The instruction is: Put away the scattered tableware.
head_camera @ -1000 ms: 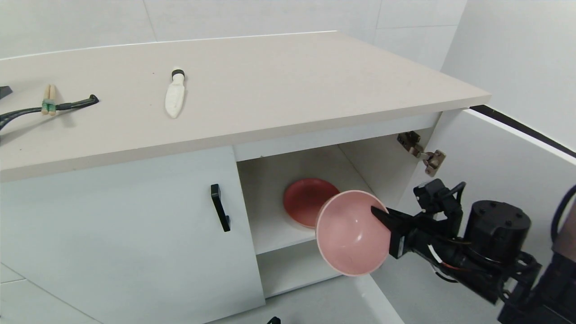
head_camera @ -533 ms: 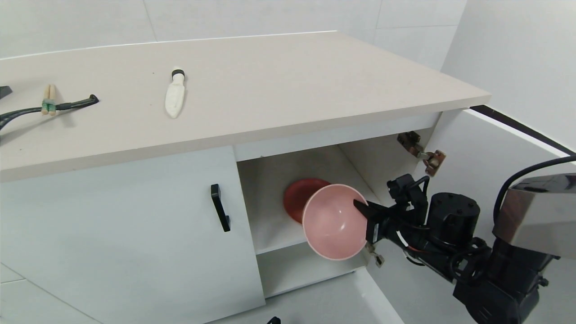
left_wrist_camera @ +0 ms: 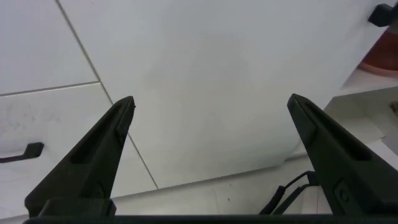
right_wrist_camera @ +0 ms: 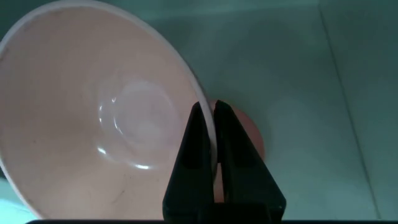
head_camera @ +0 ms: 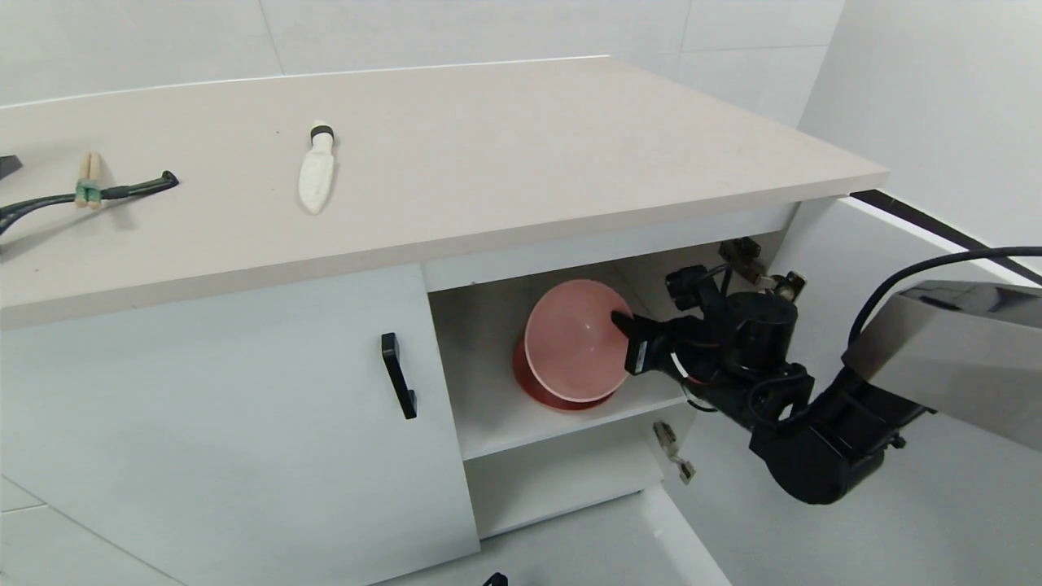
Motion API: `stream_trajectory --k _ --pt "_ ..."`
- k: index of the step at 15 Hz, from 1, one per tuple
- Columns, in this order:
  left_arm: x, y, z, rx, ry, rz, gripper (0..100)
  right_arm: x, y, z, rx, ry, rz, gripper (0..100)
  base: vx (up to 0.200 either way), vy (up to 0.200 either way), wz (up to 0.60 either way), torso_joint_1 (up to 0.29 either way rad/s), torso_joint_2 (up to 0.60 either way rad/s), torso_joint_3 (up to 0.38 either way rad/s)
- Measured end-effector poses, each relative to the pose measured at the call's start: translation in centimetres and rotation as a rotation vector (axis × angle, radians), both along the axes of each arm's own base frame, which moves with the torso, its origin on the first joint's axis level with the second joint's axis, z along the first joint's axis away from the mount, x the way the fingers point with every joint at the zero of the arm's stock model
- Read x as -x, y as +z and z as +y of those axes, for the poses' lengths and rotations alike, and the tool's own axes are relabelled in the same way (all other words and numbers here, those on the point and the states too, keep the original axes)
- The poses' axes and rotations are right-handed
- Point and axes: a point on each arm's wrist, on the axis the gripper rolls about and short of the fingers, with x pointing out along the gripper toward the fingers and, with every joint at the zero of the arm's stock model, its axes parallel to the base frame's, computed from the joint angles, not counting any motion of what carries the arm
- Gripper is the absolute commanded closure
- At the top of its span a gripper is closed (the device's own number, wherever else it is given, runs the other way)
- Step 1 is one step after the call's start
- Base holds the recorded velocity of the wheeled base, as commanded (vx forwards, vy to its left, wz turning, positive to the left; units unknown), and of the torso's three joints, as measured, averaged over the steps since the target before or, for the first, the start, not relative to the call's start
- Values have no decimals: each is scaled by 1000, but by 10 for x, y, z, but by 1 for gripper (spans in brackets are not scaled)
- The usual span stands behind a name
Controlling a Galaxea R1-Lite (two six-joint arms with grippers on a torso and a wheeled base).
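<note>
Right now the pale tabletop spans the white cabinet beneath it. The cabinet's left door is shut, and its right door is swung wide open. Inside the open side, a white shelf splits the space into an upper and a lower compartment.

The right end effector reaches into the upper compartment with its fingers clamped on the rim of the pink bowl. One finger is inside the bowl and one outside, as the right wrist view shows. The bowl is tipped on its side, with its hollow facing out of the cabinet. It hangs over a red plate that lies flat on the shelf. Whether the bowl touches the plate cannot be told.

The left end effector has its fingers spread wide apart and holds nothing, facing the shut white door.

On the tabletop, well apart from the cabinet opening, lie a white knife and, farther left, a banded pair of chopsticks. The chopsticks lie across a black cable. A small black handle sits on the shut door's edge.
</note>
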Motion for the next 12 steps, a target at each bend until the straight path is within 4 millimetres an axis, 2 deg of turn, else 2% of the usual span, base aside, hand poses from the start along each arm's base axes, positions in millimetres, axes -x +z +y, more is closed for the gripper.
stream_trajectory --k 2,4,9,12 --pt "2 0 0 -6 -50 -22 0 -17 3 2 11 5 32 100 0 0 0 0 0 0" --pt "3 -1 0 -14 -79 -38 0 -24 1 3 10 3 29 100 0 0 0 0 0 0" --pt "4 -1 -2 -62 -129 -62 0 -25 -13 6 42 6 96 100 0 0 0 0 0 0" --pt "4 -1 -1 -21 -114 -56 0 -25 -17 6 55 8 114 100 0 0 0 0 0 0"
